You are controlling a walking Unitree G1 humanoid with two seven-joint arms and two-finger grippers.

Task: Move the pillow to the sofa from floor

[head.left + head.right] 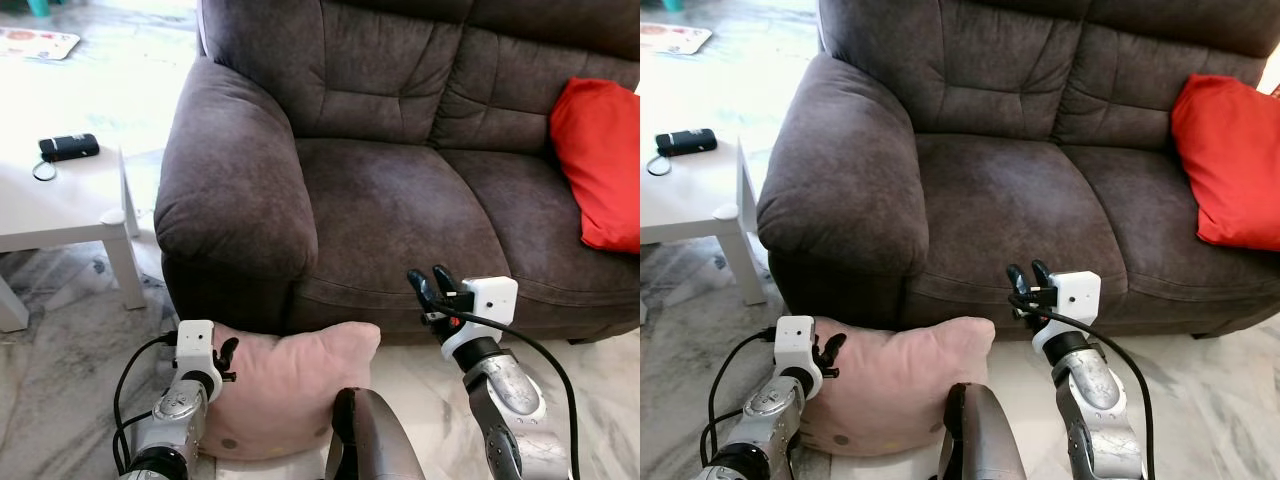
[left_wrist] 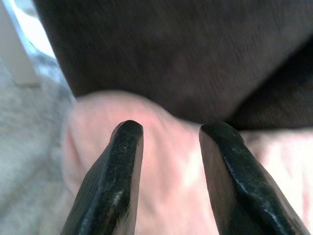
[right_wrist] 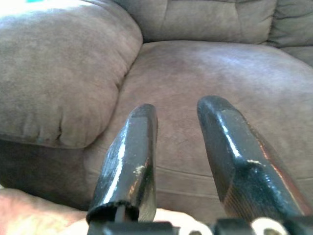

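Observation:
A pink pillow lies on the floor against the front of the dark brown sofa, below its left armrest. My left gripper is at the pillow's upper left corner, open; in the left wrist view its fingers stand apart with the pink fabric just beyond them. My right gripper is raised in front of the sofa seat's front edge, to the right of the pillow and above it. It is open and holds nothing; the right wrist view looks along its fingertips at the seat cushion.
A red pillow rests on the sofa's right seat. A white low table stands to the left with a black device on it. The floor is marble. A dark rounded part of my body covers the pillow's lower right.

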